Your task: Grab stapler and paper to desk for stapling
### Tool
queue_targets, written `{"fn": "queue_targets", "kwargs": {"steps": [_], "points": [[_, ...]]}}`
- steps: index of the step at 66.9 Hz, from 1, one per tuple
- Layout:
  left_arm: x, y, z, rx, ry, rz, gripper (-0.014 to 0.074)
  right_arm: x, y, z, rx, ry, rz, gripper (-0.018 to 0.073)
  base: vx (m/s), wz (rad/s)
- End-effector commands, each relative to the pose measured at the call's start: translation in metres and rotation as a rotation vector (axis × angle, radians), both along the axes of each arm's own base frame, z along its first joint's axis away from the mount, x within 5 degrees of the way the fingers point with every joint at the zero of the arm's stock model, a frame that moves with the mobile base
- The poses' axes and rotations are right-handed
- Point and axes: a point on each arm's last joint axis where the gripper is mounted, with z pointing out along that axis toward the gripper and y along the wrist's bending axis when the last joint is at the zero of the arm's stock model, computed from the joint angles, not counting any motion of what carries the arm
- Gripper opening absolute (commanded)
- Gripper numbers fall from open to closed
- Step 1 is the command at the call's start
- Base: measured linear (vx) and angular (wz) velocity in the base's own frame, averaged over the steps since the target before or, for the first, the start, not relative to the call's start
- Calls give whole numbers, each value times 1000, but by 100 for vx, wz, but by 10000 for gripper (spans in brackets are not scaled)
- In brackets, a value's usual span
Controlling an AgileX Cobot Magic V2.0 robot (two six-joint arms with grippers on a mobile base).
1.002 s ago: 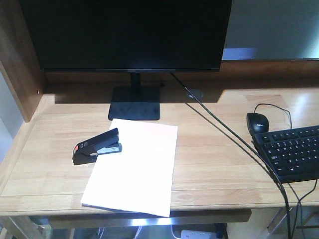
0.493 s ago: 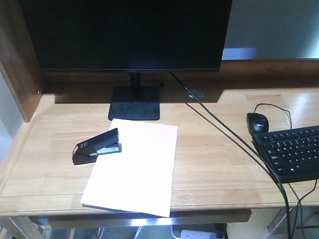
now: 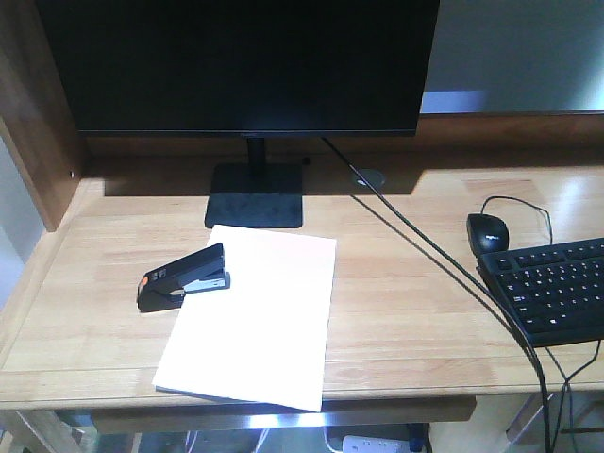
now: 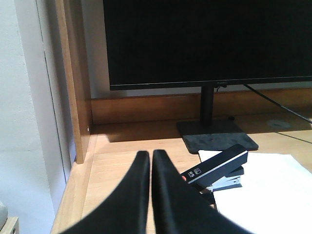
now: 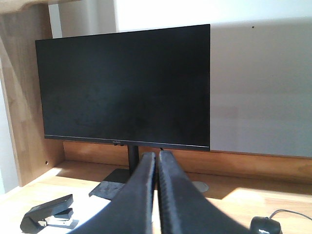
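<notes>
Desk (image 3: 425, 283), light-wood planks, raised ledge along the back edge. Paper (image 3: 255, 316), white sheet, lies left of centre, its near short end reaching the front edge and its far end stopping just short of the monitor base (image 3: 255, 196). Stapler (image 3: 183, 276), black with an orange patch at the rear, rests on the desk at the paper's far-left corner, nose over the sheet's edge, tail angled toward the left edge. Monitor (image 3: 241, 61) stands at the back, left of centre. Mouse (image 3: 487, 231) and keyboard (image 3: 552, 288) sit toward the right edge, cables trailing off the front. Left gripper (image 4: 148, 158): fingers clenched together with nothing between them, held above the left part of the desk, stapler (image 4: 217, 168) just to its right. Right gripper (image 5: 157, 158): fingers likewise pressed together, empty, pointed at the monitor stand.
</notes>
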Motion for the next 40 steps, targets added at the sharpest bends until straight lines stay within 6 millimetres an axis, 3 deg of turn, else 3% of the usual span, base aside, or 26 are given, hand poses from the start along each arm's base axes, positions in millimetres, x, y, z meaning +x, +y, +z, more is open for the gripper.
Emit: {"fn": "queue_targets", "kwargs": {"steps": [1,40], "points": [[0,1,-2,-18,-58,11,-6,-3,-2,13,14,-84,-19,-9,0,0],[0,1,-2,-18,-58,11,-6,-3,-2,13,14,-84,-19,-9,0,0]]}}
